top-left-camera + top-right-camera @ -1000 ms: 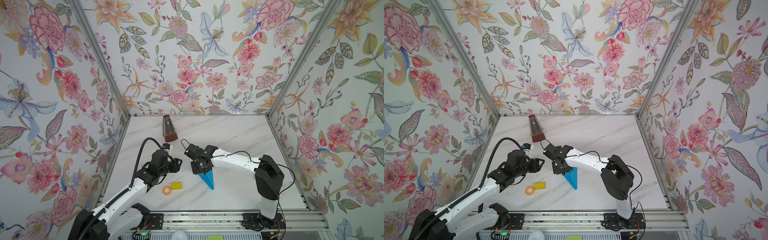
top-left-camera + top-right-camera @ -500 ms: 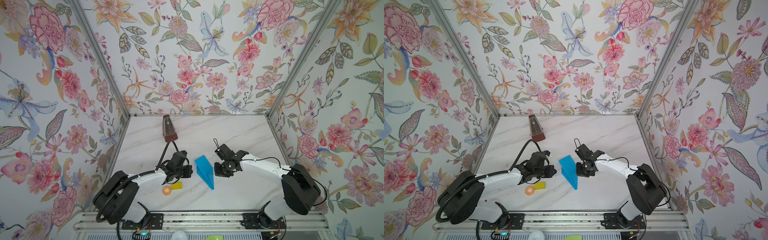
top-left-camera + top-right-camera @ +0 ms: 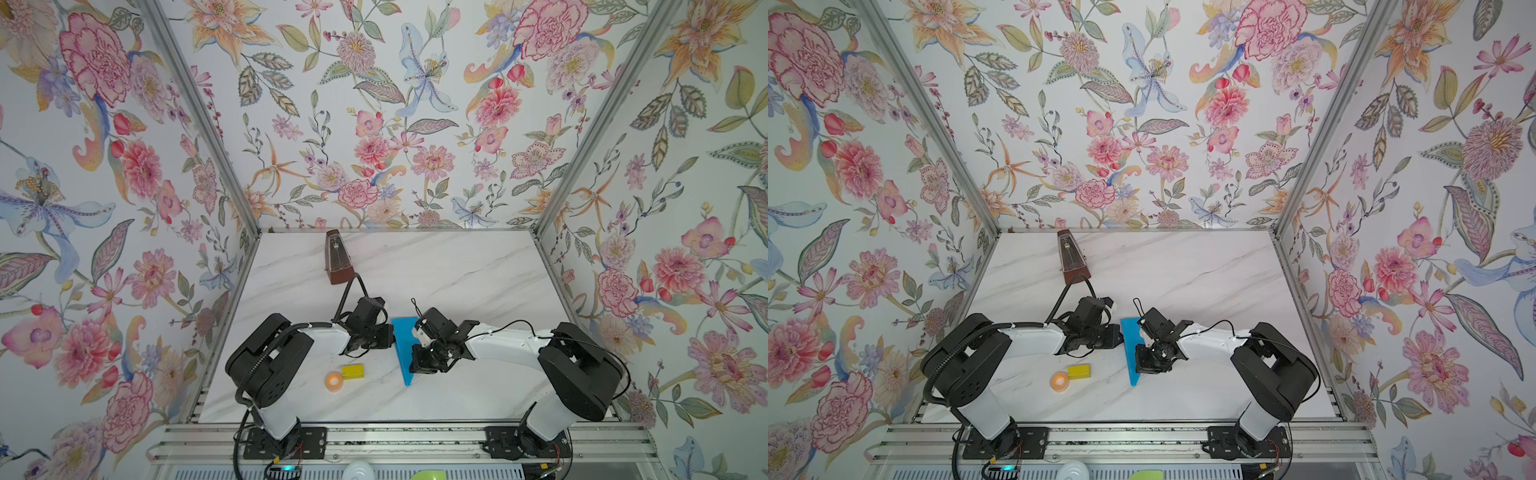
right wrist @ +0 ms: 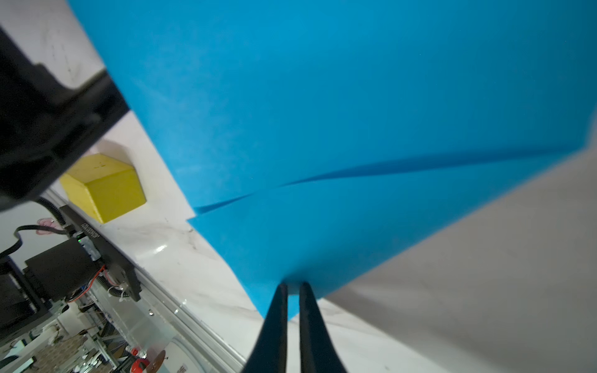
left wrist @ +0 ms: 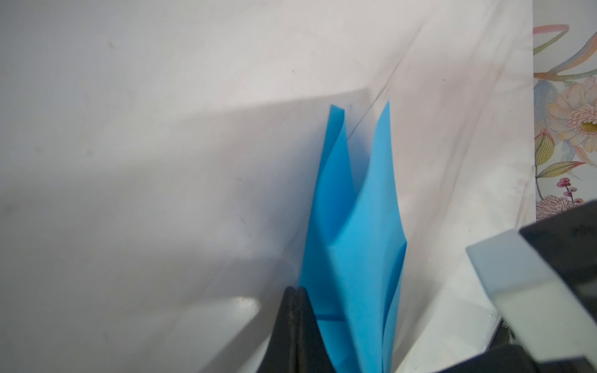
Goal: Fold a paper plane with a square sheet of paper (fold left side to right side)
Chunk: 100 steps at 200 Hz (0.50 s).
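The square sheet of paper shows only as a folded bright blue paper plane (image 3: pixel 404 345) (image 3: pixel 1128 345), narrow with its point toward the table front. My left gripper (image 3: pixel 390 335) (image 3: pixel 1119 336) is at its left edge. In the left wrist view that gripper (image 5: pixel 295 290) is shut, fingers pressed together, and the plane (image 5: pixel 355 258) with raised wings lies against one finger. My right gripper (image 3: pixel 414 364) (image 3: pixel 1138 364) is at the plane's right edge near the point. In the right wrist view it (image 4: pixel 293 285) is pinched on the plane's (image 4: pixel 323 113) edge, a thin gap showing.
A small yellow block (image 3: pixel 353 371) (image 4: pixel 103 187) and an orange tape roll (image 3: pixel 332 380) lie front left of the plane. A brown metronome (image 3: pixel 338 259) stands at the back left. The marble table (image 3: pixel 478 270) is walled on three sides, with a rail along the front.
Both grippers have come in against the plane from either side and have shut. The right gripper had first drawn off to the right of the plane.
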Tool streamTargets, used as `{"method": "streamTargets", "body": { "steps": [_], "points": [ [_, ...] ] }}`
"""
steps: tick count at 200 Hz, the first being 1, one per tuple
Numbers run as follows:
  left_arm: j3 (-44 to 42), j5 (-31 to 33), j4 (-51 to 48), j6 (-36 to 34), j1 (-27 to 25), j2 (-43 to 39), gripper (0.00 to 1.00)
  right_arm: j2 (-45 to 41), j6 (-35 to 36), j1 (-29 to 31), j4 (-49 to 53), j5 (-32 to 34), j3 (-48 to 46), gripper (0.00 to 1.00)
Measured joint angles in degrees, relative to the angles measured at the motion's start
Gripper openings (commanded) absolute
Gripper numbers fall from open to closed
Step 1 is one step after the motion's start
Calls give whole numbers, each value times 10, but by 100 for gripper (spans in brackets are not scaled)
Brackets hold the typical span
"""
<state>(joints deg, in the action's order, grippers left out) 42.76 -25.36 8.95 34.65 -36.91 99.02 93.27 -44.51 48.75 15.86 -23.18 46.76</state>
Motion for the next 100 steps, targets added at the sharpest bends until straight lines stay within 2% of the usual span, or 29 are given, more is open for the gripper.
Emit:
{"method": "streamTargets", "body": {
  "steps": [38,68,100],
  "points": [
    [5,-15,-1,-28,32,5,4,-7,-19,-10,-40,-4,-6,11],
    [5,-15,-35,-48,39,-26,14,-32,-27,-34,-56,-5,-31,12],
    [-4,-18,-54,-52,35,-105,32,-45,-29,-61,-70,-15,-49,12]
  ]
}}
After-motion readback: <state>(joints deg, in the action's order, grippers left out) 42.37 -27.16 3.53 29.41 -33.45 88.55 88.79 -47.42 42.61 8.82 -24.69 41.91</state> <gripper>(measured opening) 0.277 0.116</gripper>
